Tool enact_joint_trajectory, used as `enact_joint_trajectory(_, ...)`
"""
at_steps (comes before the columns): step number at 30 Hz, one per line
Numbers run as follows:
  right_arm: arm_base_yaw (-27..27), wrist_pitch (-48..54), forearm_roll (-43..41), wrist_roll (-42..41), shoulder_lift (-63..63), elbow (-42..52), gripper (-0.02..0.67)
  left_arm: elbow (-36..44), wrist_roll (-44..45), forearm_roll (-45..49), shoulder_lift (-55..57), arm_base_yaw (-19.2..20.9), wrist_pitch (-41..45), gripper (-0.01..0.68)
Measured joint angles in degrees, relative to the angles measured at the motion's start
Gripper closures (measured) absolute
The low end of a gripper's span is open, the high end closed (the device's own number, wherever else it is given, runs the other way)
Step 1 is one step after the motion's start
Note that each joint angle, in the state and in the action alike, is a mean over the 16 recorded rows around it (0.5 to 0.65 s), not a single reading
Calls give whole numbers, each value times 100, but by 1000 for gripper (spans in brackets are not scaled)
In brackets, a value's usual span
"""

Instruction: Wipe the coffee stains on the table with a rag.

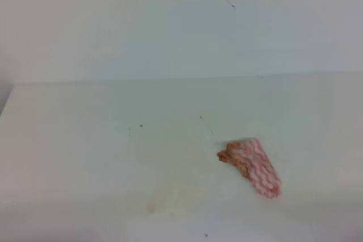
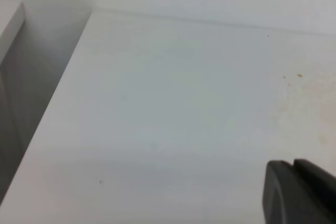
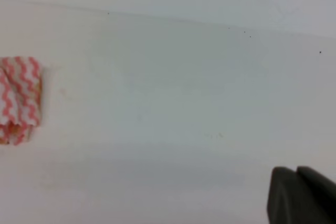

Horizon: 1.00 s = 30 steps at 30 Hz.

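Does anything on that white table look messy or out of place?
Yes. A crumpled rag lies loose on the table, one end stained brown. Left of it, near the front edge, a faint tan coffee smudge remains.

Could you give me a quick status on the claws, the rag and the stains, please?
Right claw shut, empty. Left claw unclear. Rag loose on table. Faint coffee stains remain. Nothing blocking.

The white table (image 1: 85,140) carries the bunched red-and-white zigzag rag (image 1: 254,165), its brown-stained end pointing left. Well left of it near the front edge, faint tan coffee stains (image 1: 152,207) remain, with tiny dark specks (image 1: 141,126) scattered.
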Motion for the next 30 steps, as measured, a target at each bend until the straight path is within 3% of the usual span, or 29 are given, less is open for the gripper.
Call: enact_joint_trajectory(30, 0, 0, 0, 0, 7, 0, 652, 29, 0, -1, 0, 0, 0, 675)
